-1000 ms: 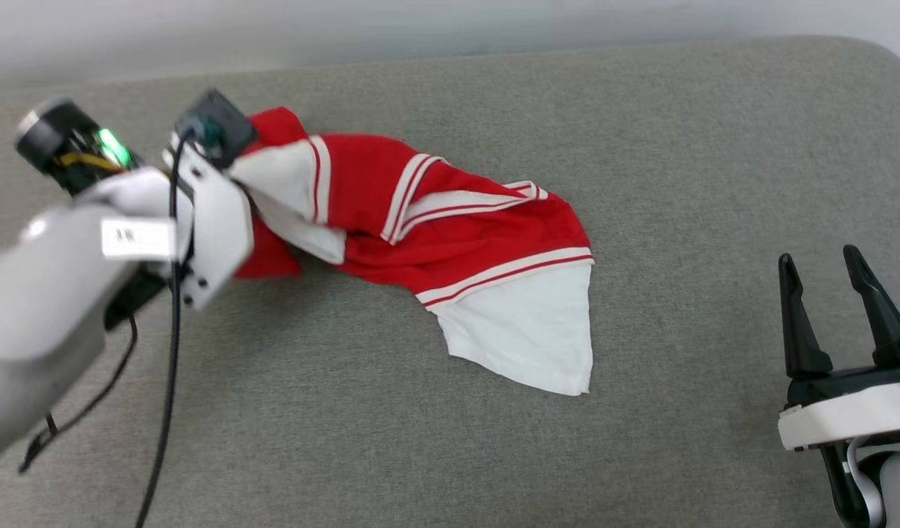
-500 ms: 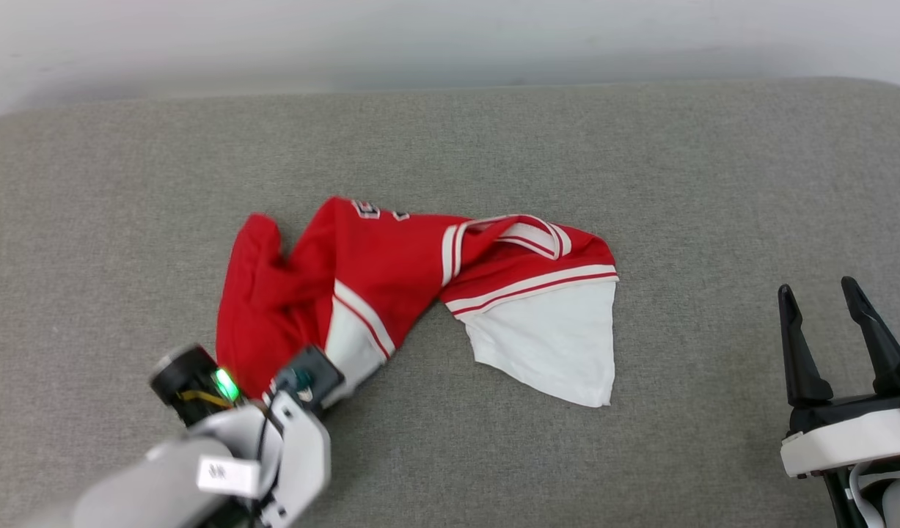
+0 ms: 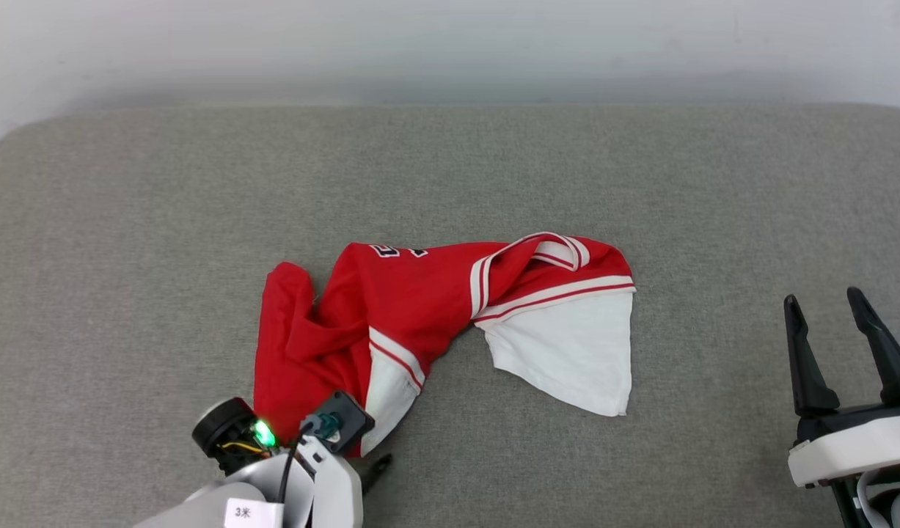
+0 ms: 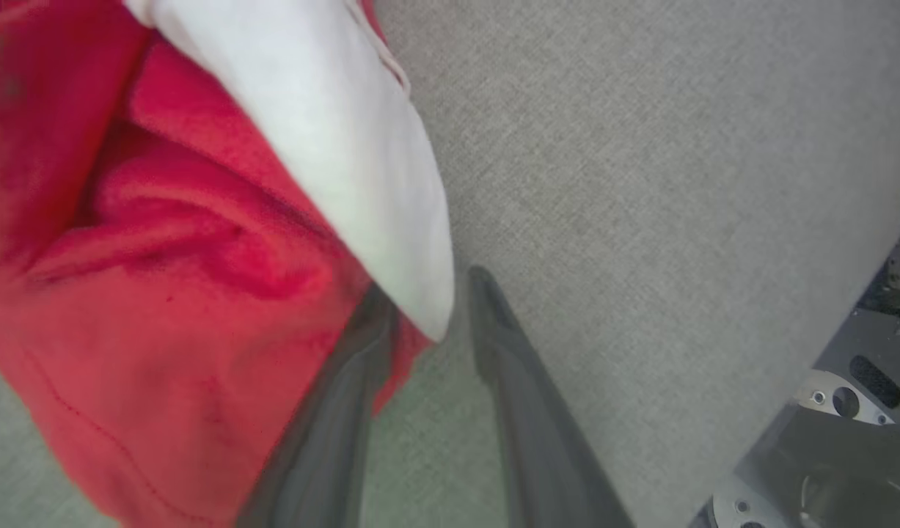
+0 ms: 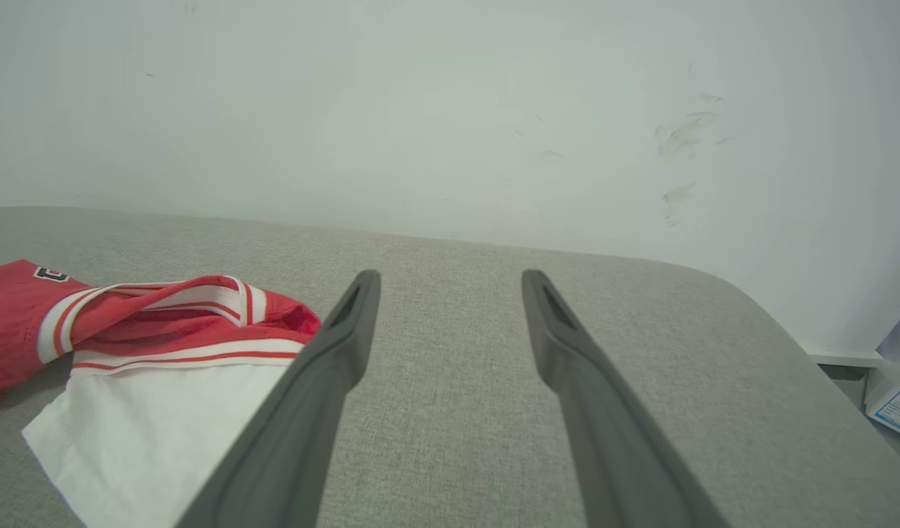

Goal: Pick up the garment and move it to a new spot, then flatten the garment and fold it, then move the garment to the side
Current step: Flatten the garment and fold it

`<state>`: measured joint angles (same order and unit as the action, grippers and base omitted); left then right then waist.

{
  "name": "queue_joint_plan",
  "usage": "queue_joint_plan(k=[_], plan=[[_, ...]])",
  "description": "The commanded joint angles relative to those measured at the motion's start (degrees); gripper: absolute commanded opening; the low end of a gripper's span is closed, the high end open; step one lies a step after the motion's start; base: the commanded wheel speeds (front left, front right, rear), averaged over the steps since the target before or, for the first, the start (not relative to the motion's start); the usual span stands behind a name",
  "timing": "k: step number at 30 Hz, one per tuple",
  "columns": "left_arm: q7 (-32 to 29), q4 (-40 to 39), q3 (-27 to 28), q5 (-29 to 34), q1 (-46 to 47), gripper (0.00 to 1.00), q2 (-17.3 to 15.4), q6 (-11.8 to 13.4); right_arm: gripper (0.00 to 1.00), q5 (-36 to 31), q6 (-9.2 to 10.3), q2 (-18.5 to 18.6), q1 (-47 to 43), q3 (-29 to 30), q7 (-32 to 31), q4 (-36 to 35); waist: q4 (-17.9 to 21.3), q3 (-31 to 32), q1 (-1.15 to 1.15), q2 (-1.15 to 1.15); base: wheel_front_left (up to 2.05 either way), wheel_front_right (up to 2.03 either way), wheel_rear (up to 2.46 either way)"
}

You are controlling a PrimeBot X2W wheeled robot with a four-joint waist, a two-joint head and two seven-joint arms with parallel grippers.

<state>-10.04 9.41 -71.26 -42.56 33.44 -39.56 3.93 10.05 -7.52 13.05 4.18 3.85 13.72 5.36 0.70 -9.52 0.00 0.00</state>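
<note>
A: Red cloth first. Where is the garment [image 3: 391, 315]?
B: Bunched on the grey woven worktop [image 3: 494, 169]. One end, red with a white sleeve [image 3: 387, 392], lies right at the left jaws. The rest trails away from them toward the right jaws' side.
A: Left jaws, state?
B: Spread. Left wrist view: two dark fingers [image 4: 516, 381] with a strip of worktop showing between them. The sleeve's tip droops just over the gap, and red cloth lies behind the tip of the other finger. Touching, yes; pinched, no.
A: Head view agree?
B: Mostly hidden under the wrist housing, green light [image 3: 261, 434] on it. One dark fingertip [image 3: 376, 468] pokes out beside the sleeve's edge.
A: Right jaws?
B: Spread wide, nothing between. Fingers [image 5: 332, 359] point toward the pale wall [image 5: 420, 110], over bare worktop.
A: Nearest cloth to them?
B: The other white sleeve [image 3: 574, 352], laid flat, striped trim [image 3: 552, 295] along its far side. Off to their left, well apart in the head view.
A: Markings?
B: Striped collar [image 3: 560, 246] folded up beyond that sleeve; part of a black-and-white logo [image 3: 398, 251] at the far edge. Letters unreadable.
</note>
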Motion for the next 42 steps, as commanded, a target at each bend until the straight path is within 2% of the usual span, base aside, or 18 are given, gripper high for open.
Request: queue_joint_plan(k=[1,5,14,17,21,25,33,42], plan=[[0.4,-0.5,0.7,-0.2,-0.3,1.00,-0.5,0.6,1.00,0.0,0.06,0.2,-0.7,0.1,-0.1,-0.1,-0.5,0.7,0.00,0.00,0.00,0.00,0.00],[0.3,-5.6,2.6,-0.6,1.2,1.00,-3.0,2.4,1.00,0.0,0.06,-0.2,-1.5,0.6,-0.3,-0.2,-1.7,1.9,0.00,0.00,0.00,0.00,0.00],[-4.2,-18.8,8.5,-1.6,6.9,1.00,-11.2,6.4,1.00,-0.2,0.06,-0.9,-1.6,0.4,-0.3,-0.1,-2.7,2.9,0.00,0.00,0.00,0.00,0.00],[-6.1,-20.8,10.7,-3.9,9.1,1.00,-13.2,6.0,1.00,-0.2,0.06,-0.9,-1.3,0.2,-0.2,-0.2,-2.4,2.8,0.00,0.00,0.00,0.00,0.00],[-9.1,-22.3,13.8,-8.0,12.4,1.00,-15.7,4.3,1.00,-0.2,0.06,-0.9,-1.1,0.3,-0.2,-0.4,-1.8,2.0,0.00,0.00,0.00,0.00,0.00],[-15.0,-20.9,15.1,-13.0,15.0,1.00,-17.3,2.3,1.00,-0.3,0.06,-1.1,-0.4,0.4,-0.1,-0.6,-1.2,0.6,0.00,0.00,0.00,0.00,0.00],[-25.3,-14.8,13.0,-20.2,16.2,1.00,-15.6,-0.9,1.00,-0.5,0.06,-1.2,1.4,-0.1,0.2,-0.2,0.3,-2.0,0.00,0.00,0.00,0.00,0.00],[-29.2,-6.0,8.4,-20.5,13.9,1.00,-12.1,-3.9,1.00,-0.7,0.06,-0.7,3.4,-0.4,0.4,0.1,1.9,-4.9,0.00,0.00,0.00,0.00,0.00]])
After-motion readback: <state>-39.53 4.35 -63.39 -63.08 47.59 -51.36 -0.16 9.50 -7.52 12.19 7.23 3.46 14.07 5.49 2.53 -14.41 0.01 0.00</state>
